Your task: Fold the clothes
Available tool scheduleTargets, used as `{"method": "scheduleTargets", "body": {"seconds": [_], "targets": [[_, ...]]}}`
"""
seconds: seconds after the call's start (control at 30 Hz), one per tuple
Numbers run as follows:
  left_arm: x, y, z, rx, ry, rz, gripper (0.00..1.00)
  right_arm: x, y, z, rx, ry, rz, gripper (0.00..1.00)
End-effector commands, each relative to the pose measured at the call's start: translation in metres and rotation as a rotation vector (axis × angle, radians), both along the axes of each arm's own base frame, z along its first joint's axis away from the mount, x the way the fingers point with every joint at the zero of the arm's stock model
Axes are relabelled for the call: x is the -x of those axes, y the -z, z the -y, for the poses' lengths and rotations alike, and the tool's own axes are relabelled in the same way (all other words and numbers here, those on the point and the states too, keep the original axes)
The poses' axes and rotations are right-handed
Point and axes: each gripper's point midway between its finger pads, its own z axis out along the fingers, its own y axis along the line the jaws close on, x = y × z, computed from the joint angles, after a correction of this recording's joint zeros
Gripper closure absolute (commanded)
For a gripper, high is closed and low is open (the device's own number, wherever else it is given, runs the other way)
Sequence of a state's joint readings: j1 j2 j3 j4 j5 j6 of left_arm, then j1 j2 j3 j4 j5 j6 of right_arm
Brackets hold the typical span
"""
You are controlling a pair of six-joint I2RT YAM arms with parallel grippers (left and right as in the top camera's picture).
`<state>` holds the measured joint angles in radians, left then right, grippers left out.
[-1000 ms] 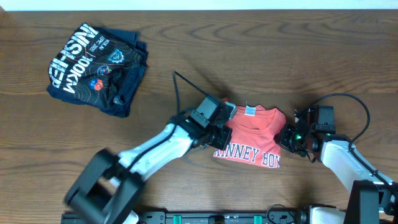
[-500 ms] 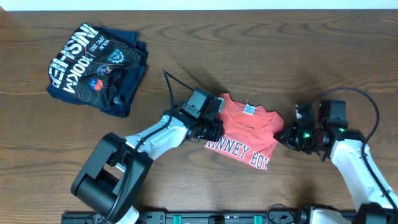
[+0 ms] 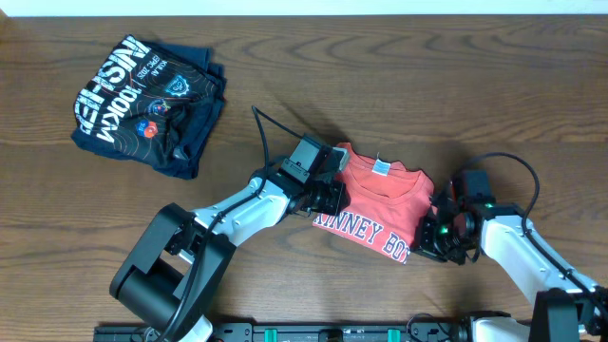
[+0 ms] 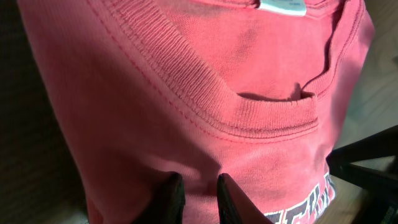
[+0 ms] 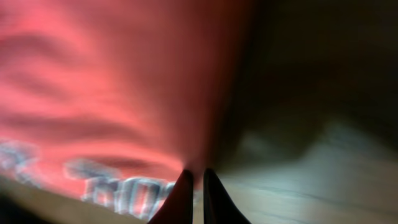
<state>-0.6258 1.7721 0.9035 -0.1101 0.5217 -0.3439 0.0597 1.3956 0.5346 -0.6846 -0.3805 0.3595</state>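
The clothes [image 3: 380,204], an orange-red T-shirt, lie folded on the table's near middle, with the navy lettering [image 3: 366,235] tilted along the front edge and the neck label [image 3: 380,169] at the back. My left gripper [image 3: 328,198] is at the shirt's left edge. In the left wrist view the left gripper [image 4: 200,196] stands narrowly open, its fingertips [image 4: 174,198] resting on smooth fabric [image 4: 186,93] below the collar. My right gripper [image 3: 427,239] is at the shirt's lower right corner. In the blurred right wrist view the right gripper [image 5: 194,186] is shut on the shirt's edge [image 5: 93,93].
A dark navy folded shirt [image 3: 147,103] with white lettering lies at the far left. A black cable [image 3: 271,138] arches up from the left arm. Bare wooden table [image 3: 475,95] lies behind and to the right of the orange shirt.
The shirt slid left and turned, so its lettering now slopes down to the right. The right gripper moved toward the front edge. The left jaws parted slightly.
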Motion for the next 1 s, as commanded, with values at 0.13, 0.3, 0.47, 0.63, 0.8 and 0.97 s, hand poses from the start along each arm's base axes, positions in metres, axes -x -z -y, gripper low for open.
{"method": "scheduleTargets", "body": {"seconds": [0.13, 0.3, 0.47, 0.63, 0.8, 0.97], "targets": [[0.011, 0.005, -0.005, -0.019, 0.001, -0.045, 0.79, -0.005, 0.007, 0.029, 0.099, 0.132, -0.026, 0.99], [0.011, -0.023, -0.005, 0.011, 0.018, 0.011, 0.74, -0.044, -0.045, 0.01, -0.054, -0.004, 0.212, 0.99], [0.0, -0.077, 0.001, 0.101, 0.032, 0.173, 0.73, -0.079, -0.093, 0.008, -0.076, -0.013, 0.409, 0.93], [-0.017, -0.099, 0.012, 0.171, 0.031, 0.288, 0.74, -0.102, -0.096, 0.009, -0.078, 0.006, 0.484, 0.96], [-0.025, -0.063, 0.008, 0.1, 0.019, 0.248, 0.78, -0.117, -0.078, -0.014, -0.18, -0.056, 0.477, 0.97], [-0.021, -0.009, 0.001, 0.022, 0.015, 0.133, 0.8, -0.115, -0.032, -0.026, -0.194, -0.116, 0.374, 0.97]]}}
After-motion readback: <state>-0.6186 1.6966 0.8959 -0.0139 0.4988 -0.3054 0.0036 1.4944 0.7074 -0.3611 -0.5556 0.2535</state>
